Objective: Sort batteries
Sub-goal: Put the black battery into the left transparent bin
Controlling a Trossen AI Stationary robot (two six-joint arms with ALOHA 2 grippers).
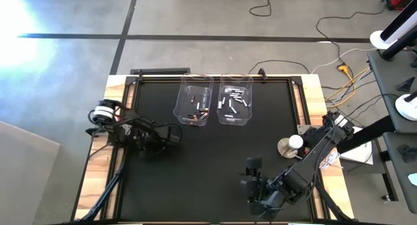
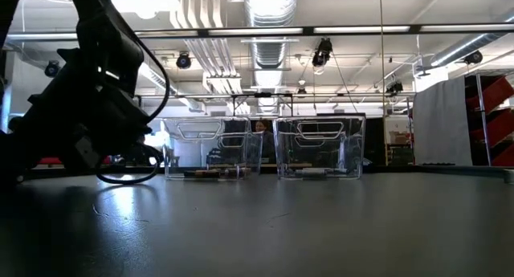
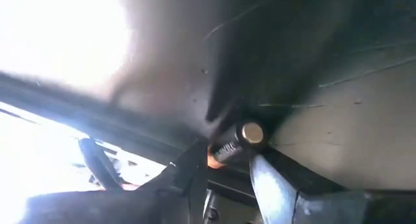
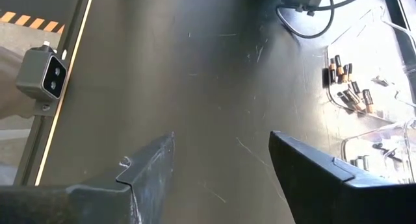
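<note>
Looking across my black table (image 1: pixel 215 160), I see two clear bins (image 1: pixel 195 105) near its far edge holding batteries (image 1: pixel 235 101). Near the left edge, my left gripper (image 3: pixel 229 160) pinches one battery (image 3: pixel 235 142). Near the front edge, my right gripper (image 4: pixel 221 162) is spread, holding nothing. Ceiling lights (image 2: pixel 361 29) glow.

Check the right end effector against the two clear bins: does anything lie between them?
No. In the high view only bare black mat separates the right end effector, open and empty, from the bins; the right wrist view agrees.

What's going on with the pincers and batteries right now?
Left pincer shut on dark battery, low over mat. Right pincer open, empty. Other batteries in two clear bins. Nothing blocking.
</note>
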